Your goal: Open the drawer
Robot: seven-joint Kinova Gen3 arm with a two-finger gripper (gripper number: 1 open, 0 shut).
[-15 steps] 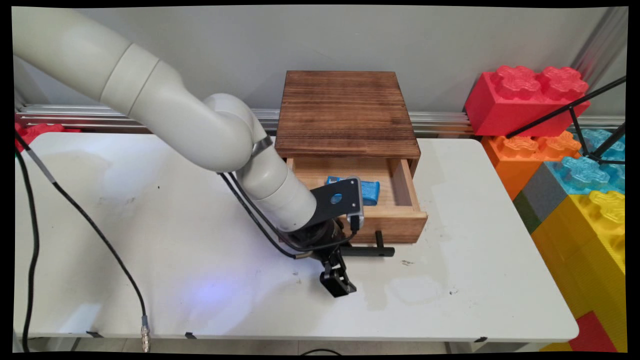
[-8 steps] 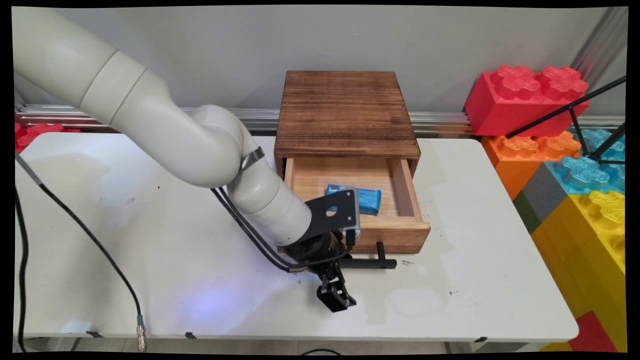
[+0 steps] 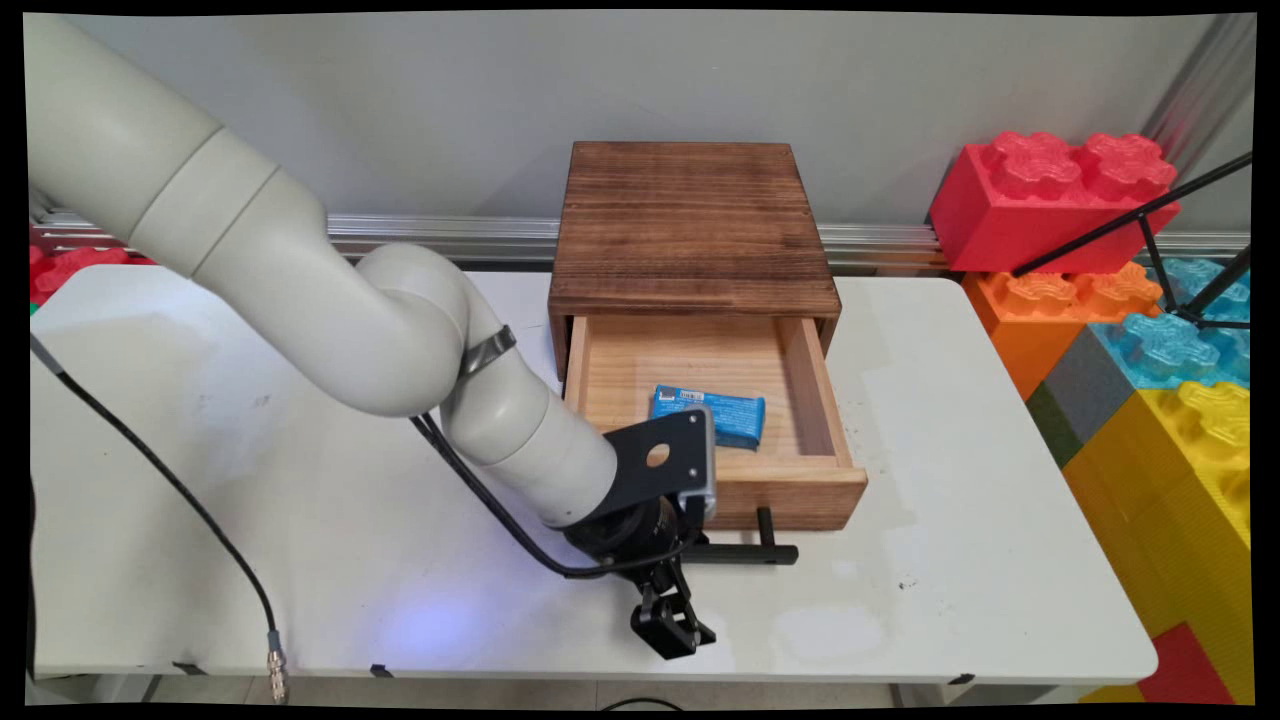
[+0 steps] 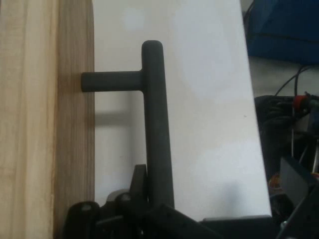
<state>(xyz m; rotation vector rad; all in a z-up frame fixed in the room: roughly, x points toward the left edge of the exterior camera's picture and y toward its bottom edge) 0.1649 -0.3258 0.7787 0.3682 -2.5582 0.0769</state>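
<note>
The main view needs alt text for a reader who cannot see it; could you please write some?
A white robot arm's black gripper grips the black bar handle of a wooden drawer, pulled open from a dark-topped wooden box on a white table. A blue packet lies inside; big toy bricks stand right.

The arm's wrist and black camera plate cover the left end of the drawer's black handle [image 3: 745, 552] and the near left corner of the open drawer [image 3: 800, 490] in the main view. The same plate hides the near left corner of the blue packet [image 3: 725, 412] lying in the drawer; its small print is too small to read. In the hand view, the handle's lower end disappears behind the end effector [image 4: 149, 211], whose linkage is cut off by the bottom edge.
</note>
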